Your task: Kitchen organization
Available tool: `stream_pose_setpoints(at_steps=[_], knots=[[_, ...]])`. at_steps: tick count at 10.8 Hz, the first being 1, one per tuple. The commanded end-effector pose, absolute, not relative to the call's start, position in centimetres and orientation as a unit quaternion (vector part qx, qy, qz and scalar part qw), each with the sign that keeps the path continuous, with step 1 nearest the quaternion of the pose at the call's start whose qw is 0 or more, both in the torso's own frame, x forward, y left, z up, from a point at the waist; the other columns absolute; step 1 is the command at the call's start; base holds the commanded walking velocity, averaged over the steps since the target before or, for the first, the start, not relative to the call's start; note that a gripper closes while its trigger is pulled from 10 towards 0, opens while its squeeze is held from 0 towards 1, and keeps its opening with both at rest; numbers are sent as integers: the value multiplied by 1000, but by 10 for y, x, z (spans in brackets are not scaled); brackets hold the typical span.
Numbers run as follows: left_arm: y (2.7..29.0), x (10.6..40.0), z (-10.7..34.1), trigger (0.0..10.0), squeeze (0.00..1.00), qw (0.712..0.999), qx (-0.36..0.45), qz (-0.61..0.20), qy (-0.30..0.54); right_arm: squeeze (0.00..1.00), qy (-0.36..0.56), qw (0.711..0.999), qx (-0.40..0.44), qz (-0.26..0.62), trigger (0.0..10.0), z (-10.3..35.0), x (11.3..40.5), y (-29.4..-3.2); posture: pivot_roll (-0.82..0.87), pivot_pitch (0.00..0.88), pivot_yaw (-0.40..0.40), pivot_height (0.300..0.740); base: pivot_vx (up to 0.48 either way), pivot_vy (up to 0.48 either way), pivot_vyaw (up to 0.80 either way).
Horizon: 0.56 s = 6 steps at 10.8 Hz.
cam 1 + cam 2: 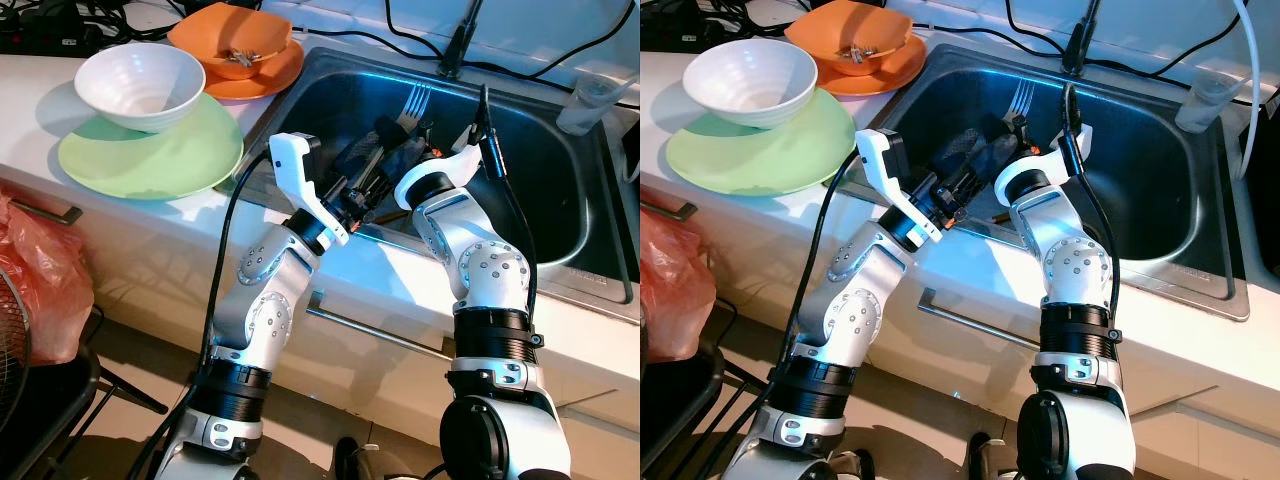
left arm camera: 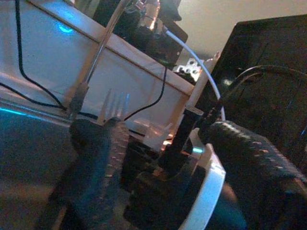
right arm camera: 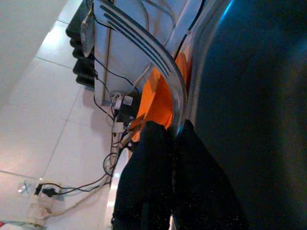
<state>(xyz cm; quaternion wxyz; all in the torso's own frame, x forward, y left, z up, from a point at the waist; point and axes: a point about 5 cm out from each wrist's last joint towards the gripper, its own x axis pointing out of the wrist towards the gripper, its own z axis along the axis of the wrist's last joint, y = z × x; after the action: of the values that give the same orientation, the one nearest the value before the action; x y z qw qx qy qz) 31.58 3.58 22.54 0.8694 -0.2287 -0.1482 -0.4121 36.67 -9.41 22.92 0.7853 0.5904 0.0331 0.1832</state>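
Observation:
A silver fork (image 1: 413,100) stands tines up inside the steel sink (image 1: 545,200), near its back wall. My right gripper (image 1: 400,137) reaches into the sink and is shut on the fork's handle; in the right wrist view the fork (image 3: 144,45) sticks out between my two black fingers (image 3: 144,158). My left gripper (image 1: 368,178) is also in the sink, just in front and left of the right one, close to the fork's handle. From the left wrist the fork (image 2: 113,104) rises above a dark finger.
On the counter to the left, a white bowl (image 1: 140,85) sits on a green plate (image 1: 150,160), with an orange bowl (image 1: 232,42) on an orange plate (image 1: 268,80) behind. A plastic cup (image 1: 595,100) stands at the sink's right. A red bag (image 1: 35,270) hangs at lower left.

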Motion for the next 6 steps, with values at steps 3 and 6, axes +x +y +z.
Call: stream_pose_setpoints(at_steps=[3, 6], knots=[[69, 325, 231, 10000, 1000, 913, -181, -322, -172, 0, 2, 823, 539, 179, 0, 232, 369, -101, -124, 156, -54, 740, 0, 0, 0], [90, 324, 231, 10000, 1000, 937, -135, -269, -179, 0, -63, 878, 452, 142, 0, 241, 377, -125, -98, 156, -50, 740, 0, 0, 0]])
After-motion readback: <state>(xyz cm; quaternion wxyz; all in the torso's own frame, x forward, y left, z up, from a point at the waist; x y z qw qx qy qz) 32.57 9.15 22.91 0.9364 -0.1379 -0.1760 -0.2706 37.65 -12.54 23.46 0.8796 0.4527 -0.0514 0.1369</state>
